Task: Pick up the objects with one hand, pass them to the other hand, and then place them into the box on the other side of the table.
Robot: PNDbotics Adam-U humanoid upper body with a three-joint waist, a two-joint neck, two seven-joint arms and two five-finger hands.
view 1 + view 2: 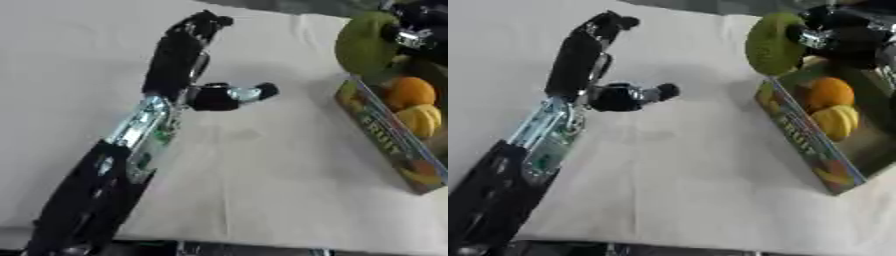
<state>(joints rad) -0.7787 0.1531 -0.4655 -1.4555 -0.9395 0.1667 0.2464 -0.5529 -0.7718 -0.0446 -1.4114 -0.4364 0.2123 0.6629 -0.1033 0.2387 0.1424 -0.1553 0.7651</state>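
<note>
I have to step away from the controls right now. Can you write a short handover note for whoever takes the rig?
Left hand: open, holding nothing, stretched out over the bare table.
Right hand: shut on a green fruit, held above the far end of the fruit box.
Box holds an orange and a yellow fruit.
Done: two fruits boxed, green one apparently passed over.
Left: lower the green fruit in and release.

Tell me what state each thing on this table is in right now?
Left hand: open, fingers bent, empty.
Right hand: curled round the green fruit.
Round green fruit: held above the box.
Colourful cardboard fruit box: open, on the table.
Orange fruit: inside the box.
Yellow fruit: inside the box.
</note>
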